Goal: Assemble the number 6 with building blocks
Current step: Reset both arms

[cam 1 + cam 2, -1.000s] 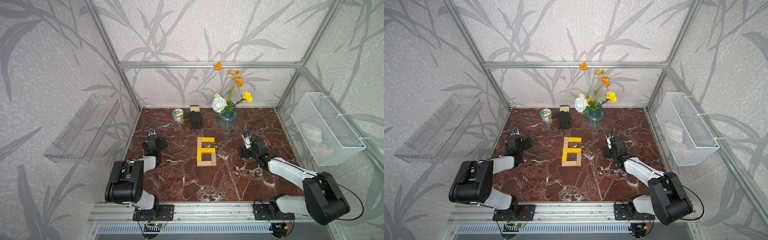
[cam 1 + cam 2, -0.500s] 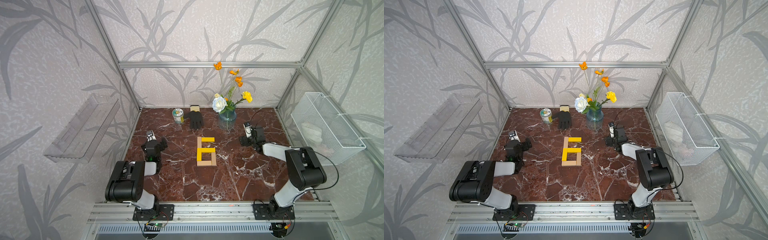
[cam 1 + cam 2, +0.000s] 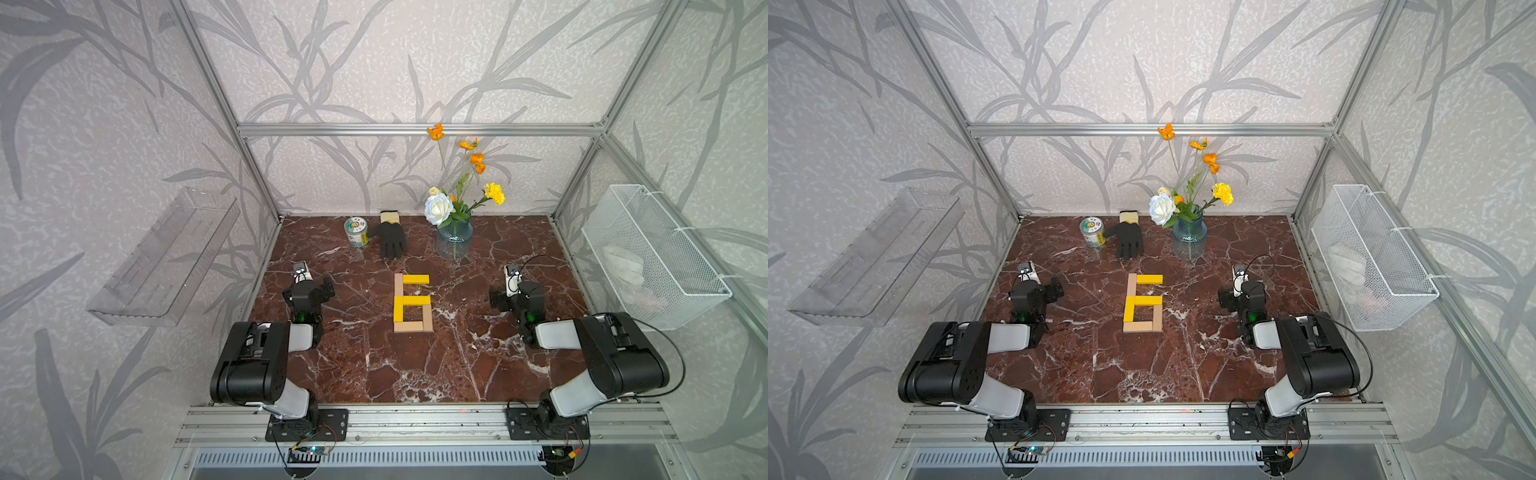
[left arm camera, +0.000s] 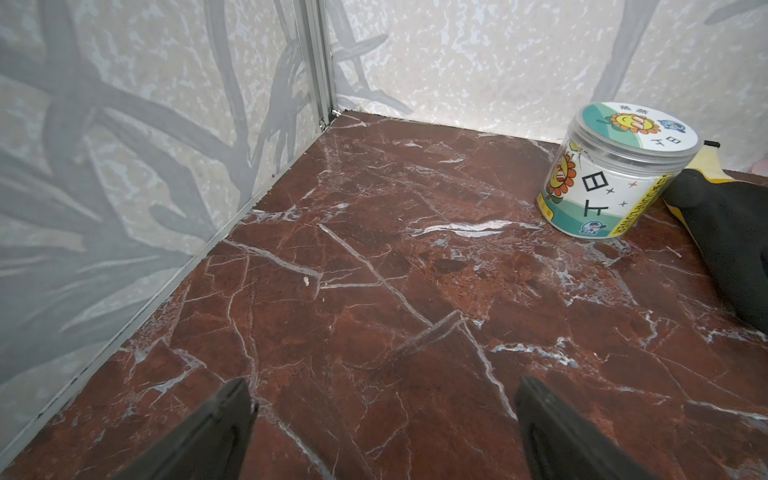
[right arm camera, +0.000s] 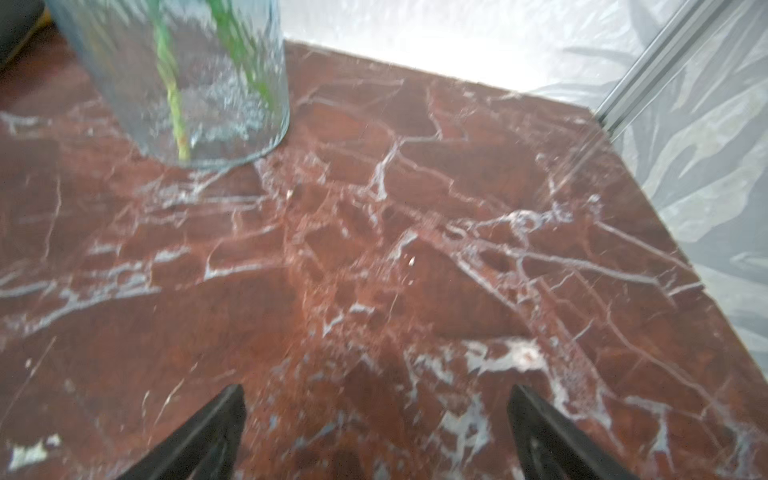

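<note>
Top views: the number 6 (image 3: 415, 300) lies flat mid-tabletop (image 3: 374, 365), a bit nearer the far edge, and shows in both top views (image 3: 1148, 300). 6 building blocks (image 3: 409, 327) make it, 3 yellow & 3 tan, laid touching end to end. The top bar, crossbar & lower-left stroke are yellow. The upper-left stroke, bottom bar & lower-right stroke are tan. L gripper (image 3: 312, 289) sits low near the left edge and R gripper (image 3: 505, 296) low near the right edge. Both are well apart from the 6 and touch no block. Along the far edge stand a can (image 3: 356, 232), a black glove (image 3: 392, 241) just beside it, and a glass vase (image 3: 454, 243) w/ flowers. A wire basket (image 3: 656, 266) hangs on the right wall and a clear shelf (image 3: 166, 257) on the left wall.

L wrist: L gripper (image 4: 384, 395) has its fingers spread wide w/ nothing btwn them, only bare marble. The can (image 4: 615, 174) stands upright near the far edge, w/ the glove (image 4: 731, 249) just beside it.

R wrist: the pic is blurred. R gripper (image 5: 376, 399) has its fingers spread wide w/ nothing btwn them. The vase (image 5: 187, 83) base stands ahead of it.
</note>
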`<state>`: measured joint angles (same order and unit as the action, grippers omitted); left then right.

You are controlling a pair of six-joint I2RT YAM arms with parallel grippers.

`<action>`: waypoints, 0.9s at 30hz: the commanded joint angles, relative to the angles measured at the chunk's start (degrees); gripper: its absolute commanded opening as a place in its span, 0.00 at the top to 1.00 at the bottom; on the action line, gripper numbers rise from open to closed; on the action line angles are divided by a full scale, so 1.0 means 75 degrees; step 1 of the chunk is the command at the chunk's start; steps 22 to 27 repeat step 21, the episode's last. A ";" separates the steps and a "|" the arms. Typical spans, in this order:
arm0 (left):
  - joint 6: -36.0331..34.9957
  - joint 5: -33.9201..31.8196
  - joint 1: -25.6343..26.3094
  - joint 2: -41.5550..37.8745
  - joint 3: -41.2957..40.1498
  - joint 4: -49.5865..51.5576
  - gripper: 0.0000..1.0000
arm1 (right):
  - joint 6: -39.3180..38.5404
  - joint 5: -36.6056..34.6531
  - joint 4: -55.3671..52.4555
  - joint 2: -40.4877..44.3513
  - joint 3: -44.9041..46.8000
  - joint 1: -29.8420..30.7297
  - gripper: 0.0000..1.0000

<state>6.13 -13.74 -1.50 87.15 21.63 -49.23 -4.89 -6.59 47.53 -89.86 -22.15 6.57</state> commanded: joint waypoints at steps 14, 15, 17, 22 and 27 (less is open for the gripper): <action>-0.0071 -0.0055 0.0039 -0.0025 0.0036 0.0052 0.00 | 0.0159 0.0215 -0.0103 0.0263 -0.0199 -0.0030 0.01; -0.0068 -0.0059 0.0036 -0.0013 0.0034 0.0054 0.00 | 0.0157 0.0231 -0.0130 0.0254 -0.0216 -0.0032 0.01; -0.0068 -0.0063 0.0045 -0.0018 0.0035 0.0049 0.00 | 0.0160 0.0233 -0.0208 0.0263 -0.0246 -0.0032 0.01; -0.0068 -0.0051 0.0036 -0.0023 0.0034 0.0049 0.00 | 0.0152 0.0228 -0.0129 0.0262 -0.0211 -0.0031 0.01; -0.0068 -0.0051 0.0036 -0.0023 0.0034 0.0049 0.00 | 0.0152 0.0228 -0.0129 0.0262 -0.0211 -0.0031 0.01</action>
